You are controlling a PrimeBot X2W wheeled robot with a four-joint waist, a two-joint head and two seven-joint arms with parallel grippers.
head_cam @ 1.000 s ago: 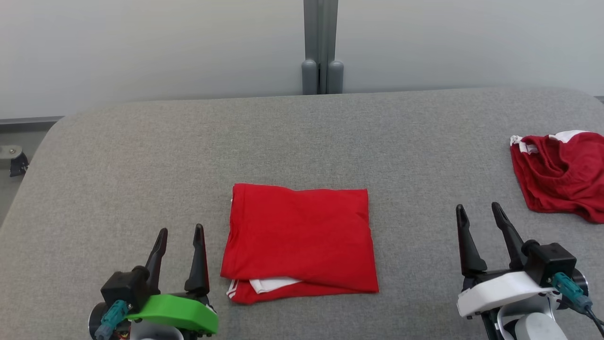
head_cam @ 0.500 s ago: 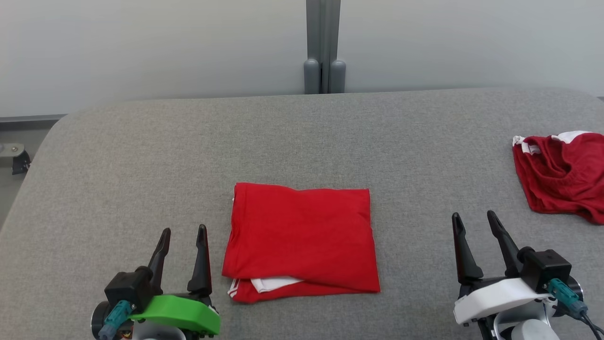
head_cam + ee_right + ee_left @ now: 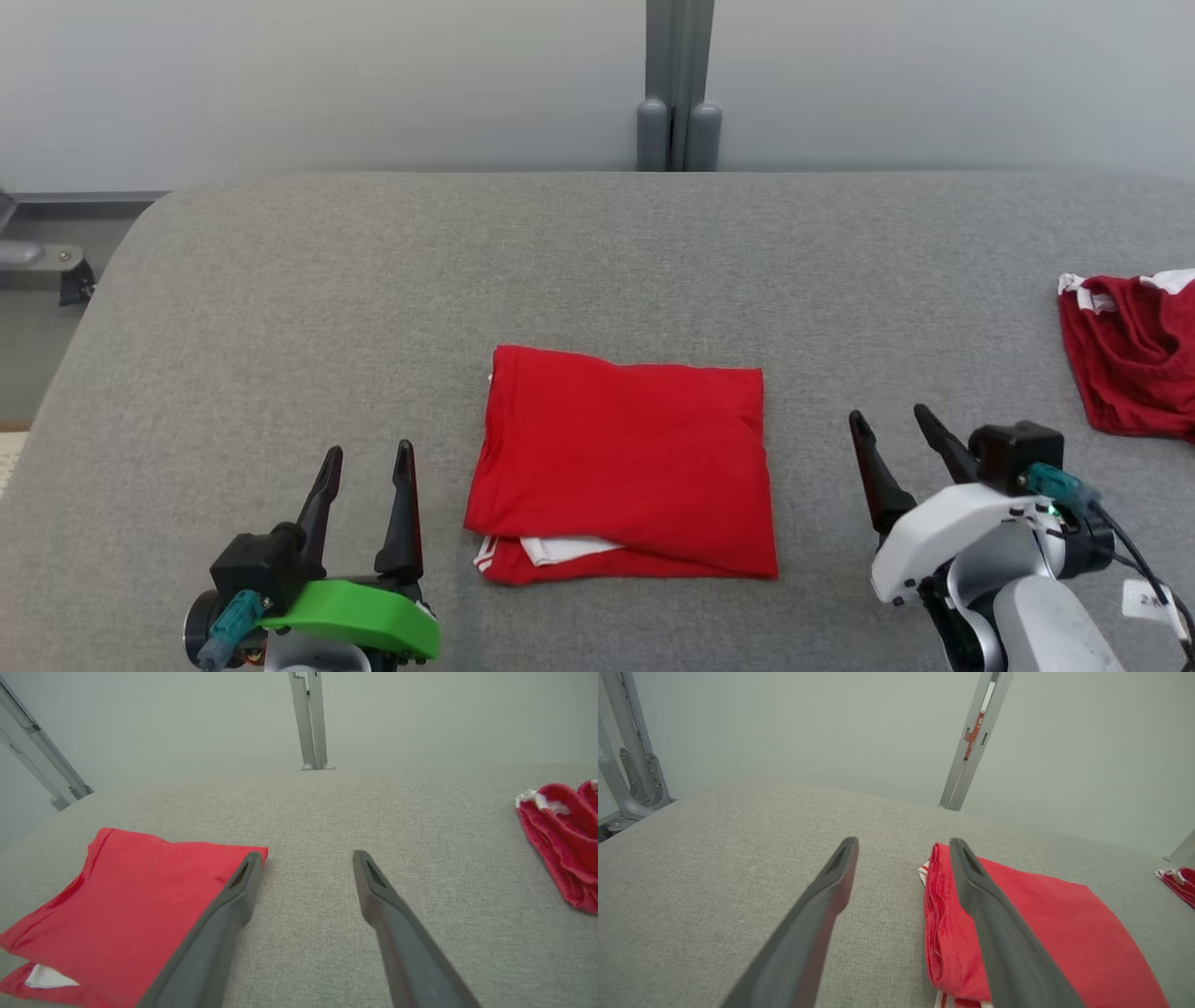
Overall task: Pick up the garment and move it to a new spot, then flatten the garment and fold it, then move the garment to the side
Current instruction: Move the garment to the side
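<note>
The garment (image 3: 627, 462), bright red, lies folded into a rough square on the grey table (image 3: 373, 299), with a strip of white sleeve showing at its near edge. It also shows in the left wrist view (image 3: 1045, 924) and the right wrist view (image 3: 126, 905). My left gripper (image 3: 367, 455) hovers open just left of it, nothing between its fingers (image 3: 831, 896). My right gripper (image 3: 887, 418) stands open to the garment's right, a short gap away, its fingers (image 3: 233, 900) empty too.
A smaller, darker red garment (image 3: 1134, 359) with white trim lies crumpled at the table's right edge, also seen in the right wrist view (image 3: 560, 835). A grey post (image 3: 679, 84) stands behind the table against a pale wall. The table's rounded left corner drops off at the far left.
The head camera has swung left, shifting everything rightward in view. My right gripper has drawn left toward the garment and turned. The left gripper and the garment stay put.
</note>
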